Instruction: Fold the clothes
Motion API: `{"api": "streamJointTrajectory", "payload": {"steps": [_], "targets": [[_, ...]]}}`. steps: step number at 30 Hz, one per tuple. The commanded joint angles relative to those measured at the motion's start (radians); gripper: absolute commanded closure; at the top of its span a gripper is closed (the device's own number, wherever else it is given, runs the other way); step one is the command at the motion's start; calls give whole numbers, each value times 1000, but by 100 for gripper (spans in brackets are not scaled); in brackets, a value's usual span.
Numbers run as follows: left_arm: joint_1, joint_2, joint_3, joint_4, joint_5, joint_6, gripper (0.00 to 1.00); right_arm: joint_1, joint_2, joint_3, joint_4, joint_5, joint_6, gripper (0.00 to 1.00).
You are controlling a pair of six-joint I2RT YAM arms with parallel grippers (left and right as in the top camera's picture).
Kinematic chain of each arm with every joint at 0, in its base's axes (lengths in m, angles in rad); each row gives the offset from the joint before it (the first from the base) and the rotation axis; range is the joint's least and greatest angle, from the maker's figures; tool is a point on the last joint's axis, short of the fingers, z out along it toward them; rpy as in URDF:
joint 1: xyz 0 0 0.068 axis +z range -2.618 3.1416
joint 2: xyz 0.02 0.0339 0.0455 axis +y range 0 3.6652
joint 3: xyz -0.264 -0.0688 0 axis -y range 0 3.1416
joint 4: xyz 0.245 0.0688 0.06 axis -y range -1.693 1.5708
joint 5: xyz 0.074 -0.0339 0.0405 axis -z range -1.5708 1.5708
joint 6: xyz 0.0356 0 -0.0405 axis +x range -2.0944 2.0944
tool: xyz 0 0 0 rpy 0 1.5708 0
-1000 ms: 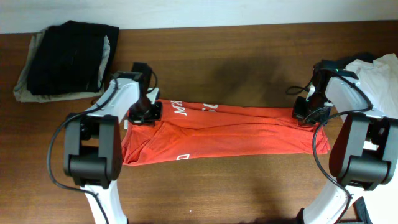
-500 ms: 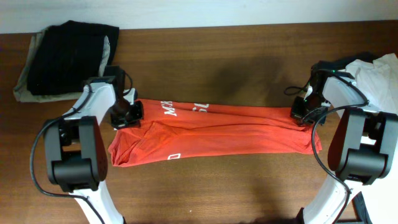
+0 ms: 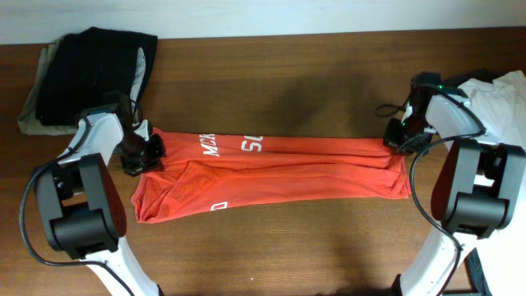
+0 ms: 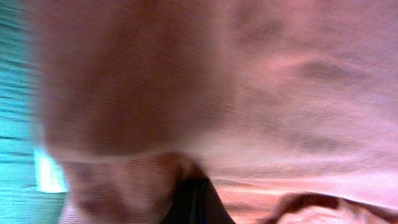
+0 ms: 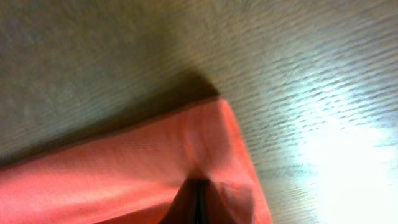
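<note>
Across the middle of the wooden table (image 3: 288,74), the red-orange T-shirt (image 3: 279,177) lies pulled out in a long band, stopping well short of the left and right edges. From overhead, the left gripper (image 3: 141,153) sits clenched on the shirt's back left corner and the right gripper (image 3: 400,140) is pinched on its back right corner. White lettering (image 3: 230,147) shows along the back edge and a small white mark (image 3: 220,204) near the front edge; the left end bunches into loose folds while the right end lies flatter.

That same view alone takes in the surroundings: a black garment (image 3: 90,70) piled on a khaki one (image 3: 26,119) at the back left corner, and a white cloth (image 3: 503,103) at the right edge behind the right arm.

Up close, the left wrist camera gives only a blur of fabric (image 4: 249,93) filling the frame, with dark fingertips (image 4: 196,202) closed at the bottom. The right wrist camera is clearer: the shirt's corner (image 5: 124,162) rests on the wood (image 5: 124,50), its tip lying free just beyond the closed fingertips (image 5: 196,202), a detail too small to make out from above.
</note>
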Motion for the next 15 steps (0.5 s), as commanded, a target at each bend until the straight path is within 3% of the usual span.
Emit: {"api": "streamJointTrajectory", "payload": {"steps": [1,5,6,8,9,11,13,15], "targets": [[2,-92,19,-2,-94,6,100,-6,5,178,-93,34,8,96],[-32,-238,34,0,-78,25,99,-6,5,396,-275,-18,8,93],[-42,-272,34,0,-64,25,94,-6,5,458,-327,-50,8,90],[-70,-332,34,-8,-32,25,76,-5,5,546,-401,-124,4,71],[-89,-350,34,-16,-12,25,64,-5,5,583,-432,-156,4,54],[-126,-357,34,-42,-3,30,40,-5,5,611,-460,-192,-24,33],[-177,-346,21,-80,-5,79,23,-4,5,607,-473,-195,-51,21],[-210,-328,2,-89,-8,81,20,-4,5,592,-473,-196,-66,18]]}}
